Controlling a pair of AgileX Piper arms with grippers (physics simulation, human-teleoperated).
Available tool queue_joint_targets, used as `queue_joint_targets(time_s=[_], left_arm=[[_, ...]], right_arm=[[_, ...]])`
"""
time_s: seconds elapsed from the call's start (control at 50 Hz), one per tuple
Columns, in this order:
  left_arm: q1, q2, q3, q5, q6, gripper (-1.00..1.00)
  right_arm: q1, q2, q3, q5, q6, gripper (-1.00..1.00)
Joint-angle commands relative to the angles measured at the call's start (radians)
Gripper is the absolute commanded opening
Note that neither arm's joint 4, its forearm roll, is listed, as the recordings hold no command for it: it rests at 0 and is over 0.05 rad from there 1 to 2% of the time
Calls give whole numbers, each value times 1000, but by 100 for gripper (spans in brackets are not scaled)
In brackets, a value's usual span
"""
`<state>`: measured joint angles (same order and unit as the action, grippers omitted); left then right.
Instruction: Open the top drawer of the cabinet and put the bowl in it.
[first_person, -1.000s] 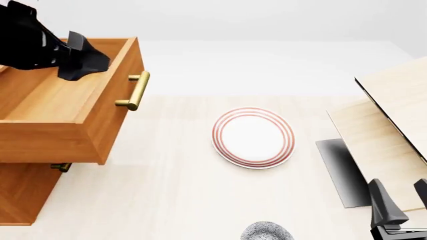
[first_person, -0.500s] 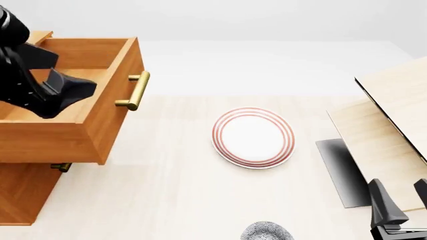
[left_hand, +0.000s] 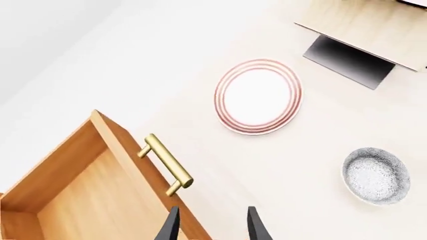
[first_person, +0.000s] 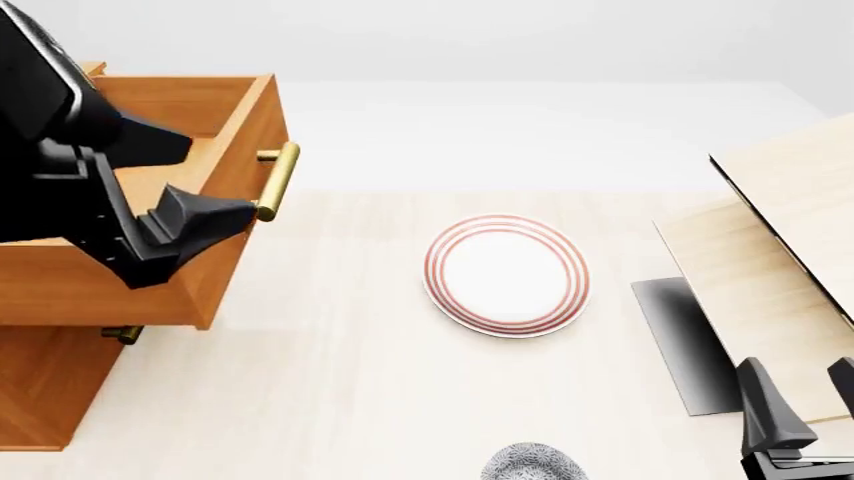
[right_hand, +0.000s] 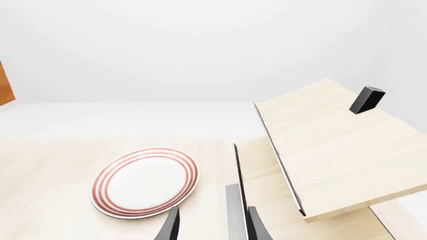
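- The left gripper has come out of the top drawer since a second ago: then it sat in the upper left corner of the front view over the drawer's interior, and now it hangs lower and further right, over the drawer's front panel just below the brass handle.
- In the left wrist view its two fingertips stand apart with nothing between them, straddling the drawer's front edge.
- The top drawer stays pulled out of the cabinet, its light wood interior bare.
- The bowl has not moved; it sits at the bottom edge of the front view, below the red-ringed plate and well apart from the drawer. The left wrist view shows it at lower right, upright.
- The right gripper is unchanged in the lower right corner, beside the pale wood panels; its fingers are parted and hold nothing.
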<state>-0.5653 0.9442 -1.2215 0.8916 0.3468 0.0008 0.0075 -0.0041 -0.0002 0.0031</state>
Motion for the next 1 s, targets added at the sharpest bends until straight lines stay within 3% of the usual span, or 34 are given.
queue_joint_targets(time_s=[0.02,0.48,0.68,1.0], left_arm=[[-78,-8,74,-58,-37,100],[-208,71,202,-214,-94,100],[-235,94,238,-259,-108,100],[-265,146,295,-333,-187,100]], right_arm=[[0,-1,1,0,-1,100],[0,-1,1,0,-1,100],[0,-1,1,0,-1,100],[0,-1,1,0,0,100]])
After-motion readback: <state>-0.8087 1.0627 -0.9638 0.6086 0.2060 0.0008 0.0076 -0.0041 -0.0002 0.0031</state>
